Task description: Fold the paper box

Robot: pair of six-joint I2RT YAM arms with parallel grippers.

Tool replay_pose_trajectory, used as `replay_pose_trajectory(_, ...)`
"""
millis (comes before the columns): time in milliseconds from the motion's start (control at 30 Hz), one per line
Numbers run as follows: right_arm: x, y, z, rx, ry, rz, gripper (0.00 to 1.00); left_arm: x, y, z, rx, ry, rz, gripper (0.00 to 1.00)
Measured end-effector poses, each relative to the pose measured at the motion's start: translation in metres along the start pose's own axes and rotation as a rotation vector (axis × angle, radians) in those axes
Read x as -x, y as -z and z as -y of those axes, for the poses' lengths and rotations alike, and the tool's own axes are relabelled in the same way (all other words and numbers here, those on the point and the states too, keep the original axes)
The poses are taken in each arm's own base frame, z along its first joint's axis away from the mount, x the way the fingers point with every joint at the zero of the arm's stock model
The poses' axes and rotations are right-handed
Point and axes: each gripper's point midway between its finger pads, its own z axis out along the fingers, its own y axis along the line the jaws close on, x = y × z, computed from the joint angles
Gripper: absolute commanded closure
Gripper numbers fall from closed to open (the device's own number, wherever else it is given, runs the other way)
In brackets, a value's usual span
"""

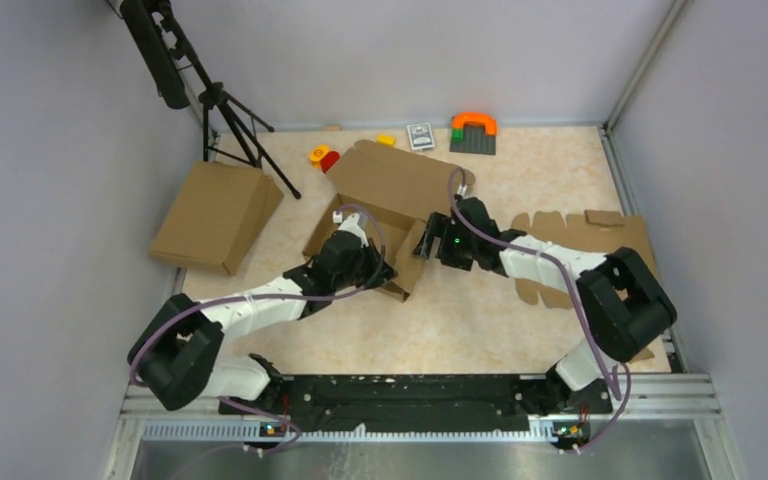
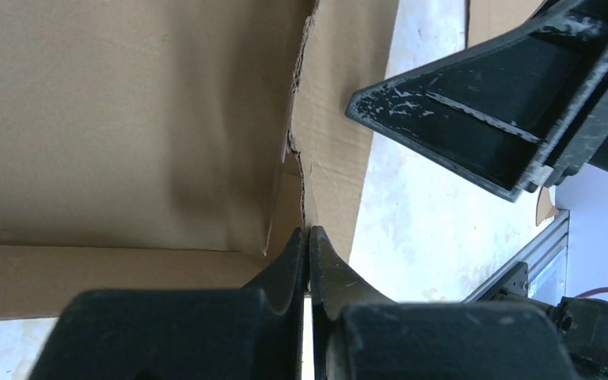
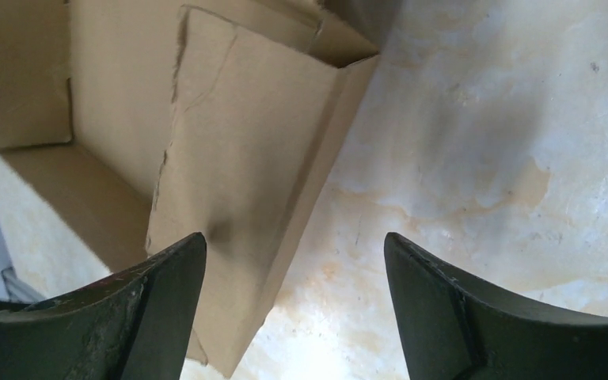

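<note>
Left arm (image 1: 260, 305) stretches toward one o'clock, left gripper (image 2: 309, 241) pinched tight; right arm (image 1: 550, 262) reaches toward ten o'clock, right gripper (image 3: 293, 253) spread wide.

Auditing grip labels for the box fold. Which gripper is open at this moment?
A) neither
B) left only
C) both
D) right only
D: in its own wrist view the right gripper has its fingers spread wide beside a flap of the paper box, while the left gripper has its fingers pressed together at a corner of the box.
</note>
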Motion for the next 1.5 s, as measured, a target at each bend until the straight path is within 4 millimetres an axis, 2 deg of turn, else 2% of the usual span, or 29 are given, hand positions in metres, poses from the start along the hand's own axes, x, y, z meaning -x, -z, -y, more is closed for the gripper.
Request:
replay_pose_trajectory(133, -0.005, -0.014, 0.007, -0.069, 0.004, -0.031, 0.21, -0.002, -0.006, -0.008, 0.015, 0.017, -0.013, 0.98)
replay_pose_trajectory(267, -0.006, -0.018, 0.005, -0.114, 0.028, -0.030, 0.32, -0.006, -0.011, -0.012, 0.018, 0.027, -0.033, 0.84)
replay_pose_trajectory(333, -0.007, -0.021, 0.004, -0.129, 0.036, -0.034, 0.39, -0.008, -0.013, -0.016, 0.028, 0.022, -0.043, 0.75)
replay_pose_trajectory(433, -0.009, -0.025, 0.005, -0.145, 0.043, -0.044, 0.44, -0.014, -0.014, -0.025, 0.061, 0.004, -0.062, 0.53)
replay_pose_trajectory(500, -0.011, -0.025, 0.007, -0.157, 0.049, -0.051, 0.53, -0.014, -0.013, -0.031, 0.092, -0.013, -0.067, 0.44)
replay_pose_trajectory(567, -0.012, -0.025, 0.009, -0.167, 0.056, -0.060, 0.59, -0.009, -0.011, -0.033, 0.121, -0.039, -0.057, 0.40)
replay_pose_trajectory(733, -0.005, -0.030, 0.004, -0.177, 0.106, -0.066, 0.62, 0.008, 0.005, -0.038, 0.200, -0.105, -0.022, 0.33)
replay_pose_trajectory(867, -0.005, -0.031, 0.009, -0.200, 0.169, -0.091, 0.83, 0.019, 0.024, -0.043, 0.259, -0.155, -0.002, 0.31)
replay_pose_trajectory(933, -0.005, -0.028, 0.013, -0.219, 0.207, -0.107, 1.00, 0.028, 0.035, -0.045, 0.293, -0.179, 0.004, 0.30)
replay_pose_trajectory(1067, -0.008, -0.021, 0.023, -0.257, 0.275, -0.143, 1.00, 0.060, 0.060, -0.057, 0.374, -0.205, 0.062, 0.26)
replay_pose_trajectory(1167, -0.012, -0.014, 0.027, -0.252, 0.345, -0.173, 1.00, 0.075, 0.078, -0.067, 0.432, -0.220, 0.094, 0.25)
replay_pose_trajectory(1333, -0.023, 0.004, 0.041, -0.269, 0.429, -0.230, 0.99, 0.073, 0.089, -0.077, 0.489, -0.251, 0.059, 0.24)
replay_pose_trajectory(1433, -0.023, 0.013, 0.049, -0.302, 0.454, -0.237, 0.79, 0.062, 0.092, -0.085, 0.517, -0.254, 0.009, 0.23)
replay_pose_trajectory(1500, -0.022, 0.017, 0.055, -0.331, 0.464, -0.235, 0.69, 0.055, 0.093, -0.088, 0.523, -0.251, -0.027, 0.23)
